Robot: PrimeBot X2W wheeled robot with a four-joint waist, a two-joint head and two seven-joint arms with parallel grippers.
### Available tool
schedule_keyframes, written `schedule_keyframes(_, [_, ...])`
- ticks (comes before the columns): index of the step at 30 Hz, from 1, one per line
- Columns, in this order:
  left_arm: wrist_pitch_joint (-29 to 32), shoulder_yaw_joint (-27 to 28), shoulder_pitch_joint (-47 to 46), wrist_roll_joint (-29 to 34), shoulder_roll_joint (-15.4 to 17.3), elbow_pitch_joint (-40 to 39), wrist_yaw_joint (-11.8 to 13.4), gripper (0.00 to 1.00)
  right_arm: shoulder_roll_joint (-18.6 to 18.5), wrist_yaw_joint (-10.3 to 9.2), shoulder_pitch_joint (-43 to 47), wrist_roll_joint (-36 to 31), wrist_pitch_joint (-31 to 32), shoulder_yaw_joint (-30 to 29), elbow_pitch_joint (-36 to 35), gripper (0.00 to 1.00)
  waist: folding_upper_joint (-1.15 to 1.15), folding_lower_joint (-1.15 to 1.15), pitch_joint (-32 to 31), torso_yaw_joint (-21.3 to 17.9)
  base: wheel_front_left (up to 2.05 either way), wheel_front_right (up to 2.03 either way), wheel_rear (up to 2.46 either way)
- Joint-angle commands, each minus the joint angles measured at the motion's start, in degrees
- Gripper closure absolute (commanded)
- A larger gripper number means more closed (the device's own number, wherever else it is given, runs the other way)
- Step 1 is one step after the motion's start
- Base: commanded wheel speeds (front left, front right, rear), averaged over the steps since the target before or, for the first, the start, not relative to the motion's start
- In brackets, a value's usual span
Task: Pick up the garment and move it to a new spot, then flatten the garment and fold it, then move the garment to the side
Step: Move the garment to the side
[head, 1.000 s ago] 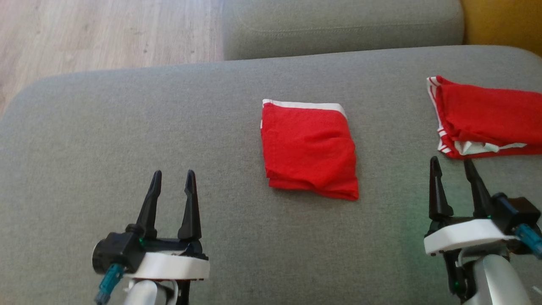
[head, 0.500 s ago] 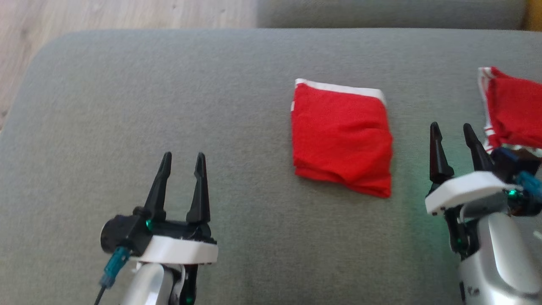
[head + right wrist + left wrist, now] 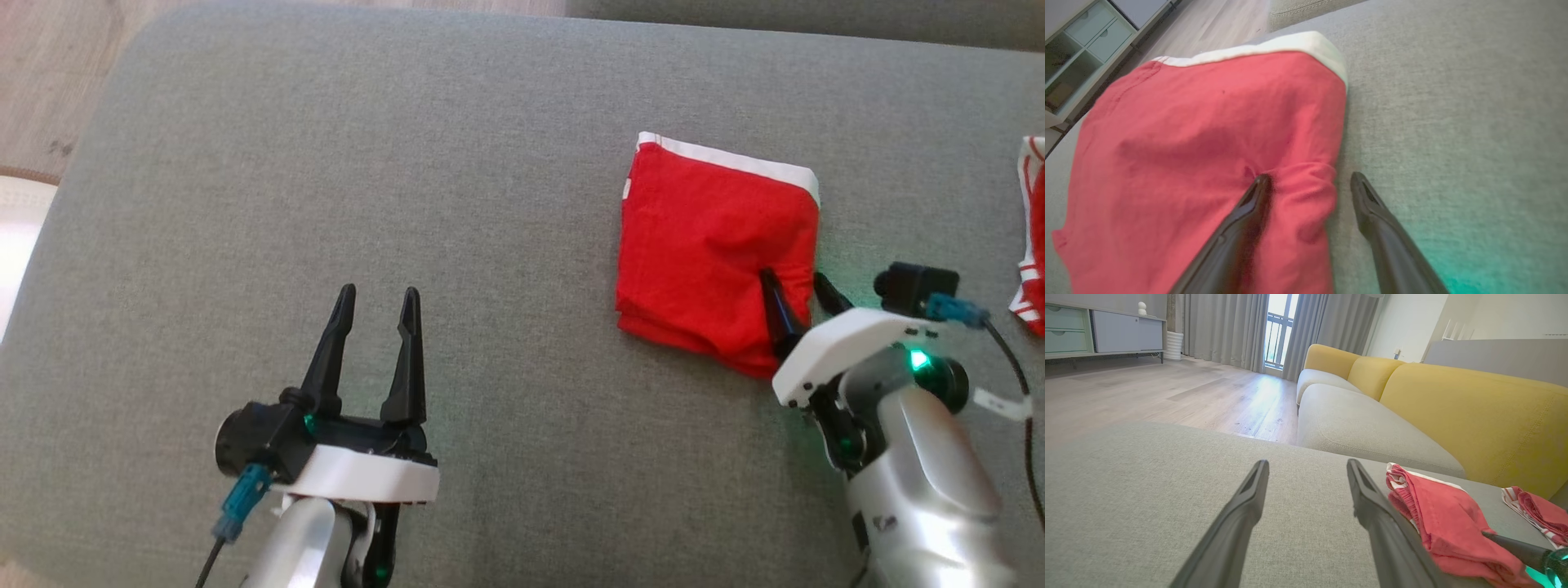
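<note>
Straddling the right edge of the folded red garment (image 3: pixel 710 245) on the grey sofa cushion (image 3: pixel 408 163), right claw (image 3: pixel 792 276) is released, one finger on cloth; left claw (image 3: pixel 380 290) released, well apart. Judged soft, light, limp: pinch all layers there.

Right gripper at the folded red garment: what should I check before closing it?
1. The right gripper is open: ok.
2. Right edge of the folded red garment sits between its fingers: ok, one finger on the cloth, the other on the grey cushion beside it.
3. All folded layers caught: cannot tell.
4. The left gripper is clear of the garment: ok, open, apart over the cushion.
5. The second red garment is out of the grasp: ok, apart at the right.
</note>
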Motion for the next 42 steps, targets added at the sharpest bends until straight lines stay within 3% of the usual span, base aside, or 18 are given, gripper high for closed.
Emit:
schedule_keyframes(1, [-0.3,1.4,-2.2,0.0,0.2,-1.7,0.3,0.00,0.2,0.39,-1.4,0.3,0.7,2.5,0.6,0.00,0.00,0.01,0.2,0.2,0.00,0.00,0.00])
schedule_keyframes(5, [-0.3,1.2,-2.3,0.1,0.2,-1.5,0.4,0.00,0.2,0.39,-2.5,0.0,-0.1,4.3,3.8,0.00,0.00,0.01,0.2,0.3,0.00,0.00,0.00])
schedule_keyframes(6, [-0.3,1.1,-2.4,0.2,0.2,-1.5,0.4,0.00,0.2,0.39,-2.8,-0.3,-0.2,4.9,4.4,0.32,0.00,0.01,0.1,0.3,0.00,0.00,0.00])
schedule_keyframes(7, [-0.3,1.1,-2.4,0.2,0.2,-1.4,0.4,0.00,0.2,0.39,-3.0,-0.7,-0.7,5.4,4.8,1.00,0.00,0.01,0.0,0.1,0.00,0.00,0.00])
schedule_keyframes(14, [-0.3,1.7,-1.9,0.6,0.2,-1.0,0.4,0.00,0.2,0.39,-4.6,-5.9,-4.0,6.8,6.0,1.00,0.00,0.01,-1.9,-1.6,0.00,0.00,0.00])
schedule_keyframes(19, [-0.3,2.4,-1.1,1.2,0.2,-1.4,0.1,0.00,-0.4,0.39,-5.4,-17.3,-5.8,6.4,4.6,1.00,0.00,0.01,-4.5,-3.9,0.00,0.00,0.00])
schedule_keyframes(23, [-0.3,3.3,-0.2,1.5,0.2,-1.8,0.1,0.00,-3.6,0.39,-5.7,-22.0,-4.8,7.5,2.1,1.00,0.00,0.01,-6.0,-6.0,0.00,0.00,0.00])
schedule_keyframes(26, [-0.3,3.6,0.1,1.6,0.2,-2.0,0.0,0.00,-8.4,0.39,-6.1,-22.6,-3.1,10.0,0.6,1.00,0.00,0.01,-6.2,-7.1,0.00,0.00,0.00])
schedule_keyframes(37, [-0.3,2.2,-2.1,0.7,0.2,-3.1,-0.1,0.00,-33.7,0.39,-10.9,-17.1,1.1,19.9,-2.3,1.00,0.00,0.01,-0.3,-7.8,0.00,0.00,0.00])
schedule_keyframes(42, [-0.3,1.4,-3.8,0.3,0.2,-3.0,-0.3,0.00,-41.6,0.39,-12.9,-15.7,2.4,21.1,-0.4,1.00,0.00,0.01,2.5,-6.6,0.00,0.00,0.00])
